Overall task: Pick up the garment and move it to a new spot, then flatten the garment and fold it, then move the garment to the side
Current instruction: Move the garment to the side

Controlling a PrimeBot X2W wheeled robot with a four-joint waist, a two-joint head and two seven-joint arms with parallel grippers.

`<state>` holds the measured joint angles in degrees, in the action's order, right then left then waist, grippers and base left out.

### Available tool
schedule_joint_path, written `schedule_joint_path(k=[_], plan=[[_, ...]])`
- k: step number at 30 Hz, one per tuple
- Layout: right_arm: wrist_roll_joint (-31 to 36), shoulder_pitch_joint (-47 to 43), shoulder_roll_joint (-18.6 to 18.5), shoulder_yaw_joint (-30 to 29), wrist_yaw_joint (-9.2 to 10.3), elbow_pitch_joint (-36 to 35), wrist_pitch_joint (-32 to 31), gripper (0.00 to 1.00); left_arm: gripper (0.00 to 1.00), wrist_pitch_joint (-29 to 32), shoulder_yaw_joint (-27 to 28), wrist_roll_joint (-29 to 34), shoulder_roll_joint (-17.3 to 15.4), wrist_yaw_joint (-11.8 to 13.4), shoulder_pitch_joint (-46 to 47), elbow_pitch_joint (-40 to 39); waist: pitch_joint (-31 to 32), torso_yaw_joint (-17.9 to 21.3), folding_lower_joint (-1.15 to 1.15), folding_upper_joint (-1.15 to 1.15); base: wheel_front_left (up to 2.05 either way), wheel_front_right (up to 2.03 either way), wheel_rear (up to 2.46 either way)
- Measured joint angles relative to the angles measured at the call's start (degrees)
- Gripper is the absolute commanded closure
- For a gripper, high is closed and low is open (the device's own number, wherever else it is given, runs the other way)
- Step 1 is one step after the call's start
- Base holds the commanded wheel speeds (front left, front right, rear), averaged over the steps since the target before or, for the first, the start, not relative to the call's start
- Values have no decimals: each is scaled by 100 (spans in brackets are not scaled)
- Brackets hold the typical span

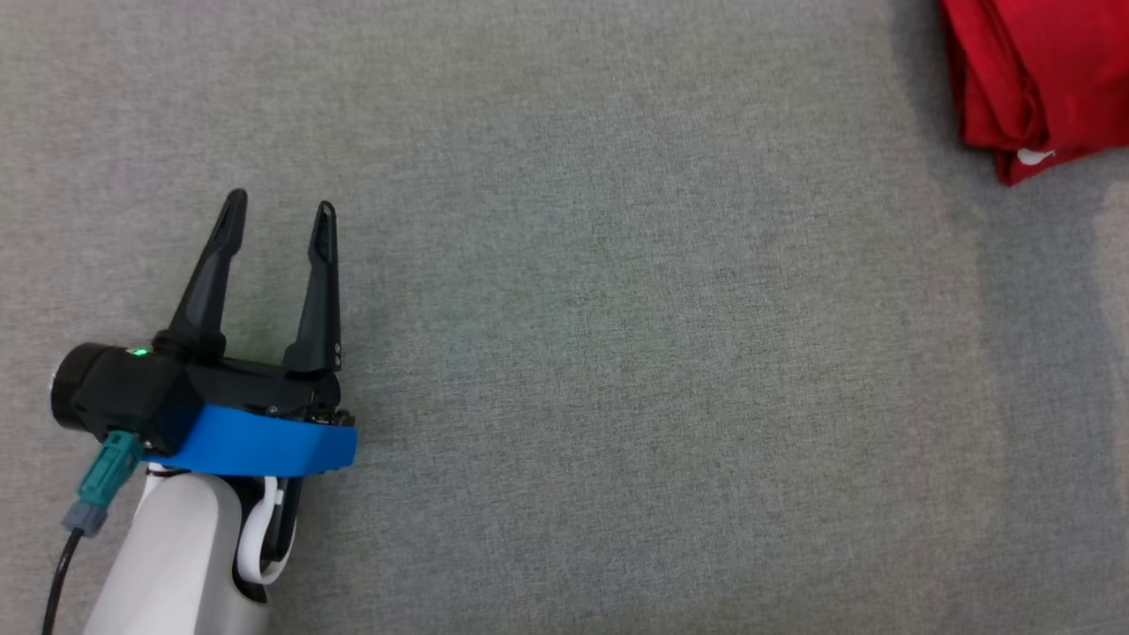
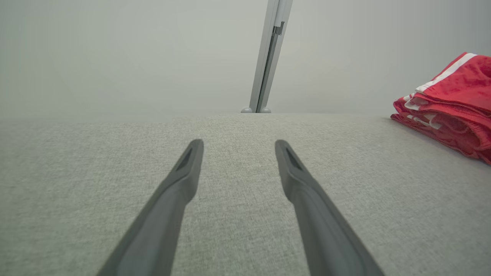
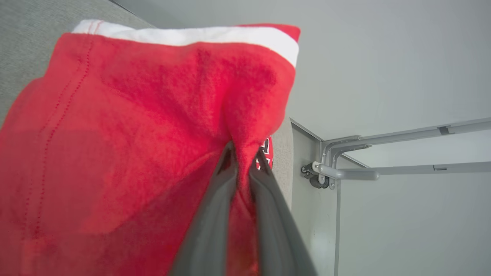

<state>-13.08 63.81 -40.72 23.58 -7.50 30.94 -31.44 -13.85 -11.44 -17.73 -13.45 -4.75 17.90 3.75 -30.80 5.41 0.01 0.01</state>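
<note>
Your right claw (image 3: 245, 153) is pinched tight on the folded red garment (image 3: 134, 115). Your left claw (image 1: 280, 207) is wide apart, holding nothing, over the grey counter (image 1: 617, 353). The garment lies on the counter's far right side.

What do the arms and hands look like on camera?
Left hand: two long tapered black fingers, black body with green light, blue band, teal plug with black cable, white forearm. Right hand: the same long dark fingers.
</note>
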Motion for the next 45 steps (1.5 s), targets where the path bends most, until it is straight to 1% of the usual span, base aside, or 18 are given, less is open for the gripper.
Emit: schedule_joint_path(k=[5, 12, 13, 14, 16, 18, 21, 23, 26, 30, 34, 39, 41, 45], plan=[[448, -50, 250, -543, -1, 199, 271, 100, 0, 144, -30, 62, -135, 0, 74, -152, -198, 101, 0, 0, 0, 0, 0], [1126, -194, 532, -1315, -1, 387, 413, 100, 0, 242, -75, 109, -226, 16, 130, -300, -300, 110, -1, 0, 0, 0, 0], [1203, -243, 593, -1406, -1, 412, 408, 52, 0, 252, -71, 109, -247, 16, 130, -308, -297, 110, -1, 0, 0, 0, 0], [1260, -303, 654, -1505, -1, 424, 409, 0, 0, 260, -69, 108, -260, 16, 130, -312, -290, 106, -1, 0, 0, 0, 0], [1399, -387, 764, -1753, -1, 426, 520, 0, 0, 268, -79, 107, -261, 19, 129, -312, -262, 86, -1, 0, 0, 0, 0], [1525, -456, 836, -1855, 0, 413, 603, 0, 0, 269, -96, 96, -255, 26, 125, -297, -203, 57, -1, 0, 0, 0, 0], [1673, -588, 934, -1957, -1, 314, 993, 0, 0, 230, -116, 66, -214, 68, 112, -237, -55, -9, -1, 0, 0, 0, 0], [1634, -658, 1057, -2209, 0, 289, 1278, 0, 0, 181, -137, 65, -170, 78, 87, -157, 89, -81, -1, 0, 0, 0, 0], [1405, -980, 1456, -2426, 0, 316, 1652, 0, 0, 108, -123, 32, -127, 120, -37, 4, 364, -179, -2, 0, 0, 0, 0], [1115, -1527, 1802, -2438, 0, 249, 2207, 0, 0, 26, -87, -33, -76, 170, -258, 226, 821, -339, -2, 0, 0, 0, 0], [766, -2228, 2101, -2398, 1, -94, 2718, 0, 0, -43, -45, -87, -13, 213, -549, 376, 1314, -514, -3, -2, 0, 0, 0], [498, -3302, 2579, -2449, 1, -800, 3223, 0, 0, -83, 12, -205, 35, 226, -1004, 549, 1883, -695, -3, -3, 0, 0, 0], [494, -3725, 2671, -2537, 1, -1113, 3415, 0, 0, -88, 14, -219, 25, 222, -1141, 622, 2086, -765, -3, -3, 0, 0, 0], [623, -4606, 3072, -2835, 1, -1671, 3672, 0, 0, -97, 105, -271, 7, 282, -1402, 687, 2431, -888, -3, -3, 0, 0, 0]])
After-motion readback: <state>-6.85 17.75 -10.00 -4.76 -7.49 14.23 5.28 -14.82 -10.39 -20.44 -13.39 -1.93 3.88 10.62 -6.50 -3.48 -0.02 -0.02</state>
